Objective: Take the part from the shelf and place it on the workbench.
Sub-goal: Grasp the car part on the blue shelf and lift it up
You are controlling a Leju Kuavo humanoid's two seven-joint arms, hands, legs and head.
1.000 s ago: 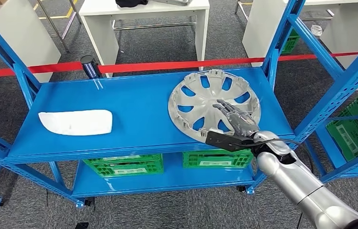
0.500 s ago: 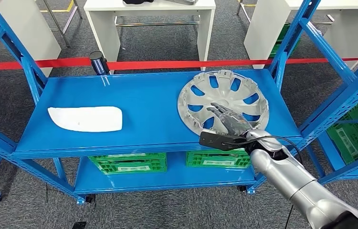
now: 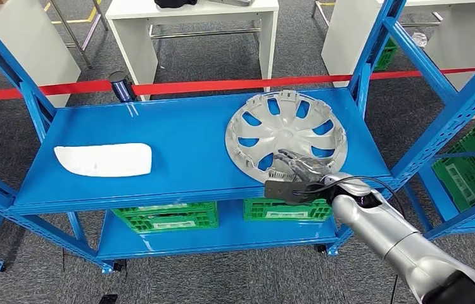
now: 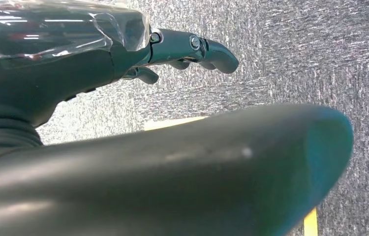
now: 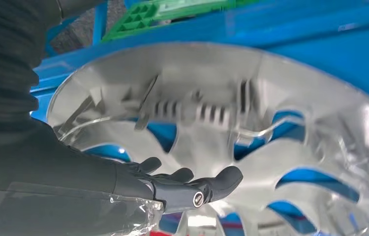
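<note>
Head view shows the silver wheel cover lying on the right part of the blue shelf, with the right hand over its near rim, fingers spread and hovering above the cover without closing on it; no brand mark, label or writing can be read on the cover. A white flat part lies well apart on the shelf's left side, green crates sit on the lower level, and a red tape runs behind. Left hand hangs over grey carpet with its fingers loosely apart, holding nothing.
</note>
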